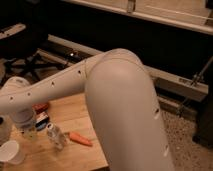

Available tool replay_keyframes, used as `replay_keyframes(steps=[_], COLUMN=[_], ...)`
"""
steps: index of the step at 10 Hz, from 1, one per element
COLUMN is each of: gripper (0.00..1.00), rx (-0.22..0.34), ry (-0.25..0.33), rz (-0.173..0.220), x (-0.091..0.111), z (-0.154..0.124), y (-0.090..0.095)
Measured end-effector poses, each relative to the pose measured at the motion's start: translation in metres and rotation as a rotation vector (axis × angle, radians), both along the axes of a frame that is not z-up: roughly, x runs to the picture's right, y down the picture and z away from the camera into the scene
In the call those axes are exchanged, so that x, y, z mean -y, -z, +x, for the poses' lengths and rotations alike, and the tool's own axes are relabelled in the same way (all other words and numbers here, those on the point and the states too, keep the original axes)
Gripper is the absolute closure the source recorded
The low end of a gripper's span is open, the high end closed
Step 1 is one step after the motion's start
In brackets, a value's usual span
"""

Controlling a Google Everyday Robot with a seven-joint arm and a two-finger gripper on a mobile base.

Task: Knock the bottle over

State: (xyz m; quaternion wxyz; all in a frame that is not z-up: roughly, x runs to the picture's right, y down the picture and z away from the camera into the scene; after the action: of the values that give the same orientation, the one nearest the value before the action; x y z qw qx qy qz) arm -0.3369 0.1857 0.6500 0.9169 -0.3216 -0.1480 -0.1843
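Bottle: small clear plastic bottle with white cap (pixel 56 136), on the light wooden table (pixel 75 112), just left of the orange carrot (pixel 80 139).
Gripper (pixel 29 133): low over the table, just left of the bottle; grip state cannot be told.
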Motion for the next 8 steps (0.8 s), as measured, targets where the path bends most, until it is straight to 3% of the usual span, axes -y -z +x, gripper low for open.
replay_keyframes(steps=[5,8], gripper=[0.4,0.4], rx=[-0.066,-0.06], ry=[0.047,0.075], rz=[0.142,0.211], x=[0.018,0.048], z=[0.068,0.114], y=[0.009,-0.01])
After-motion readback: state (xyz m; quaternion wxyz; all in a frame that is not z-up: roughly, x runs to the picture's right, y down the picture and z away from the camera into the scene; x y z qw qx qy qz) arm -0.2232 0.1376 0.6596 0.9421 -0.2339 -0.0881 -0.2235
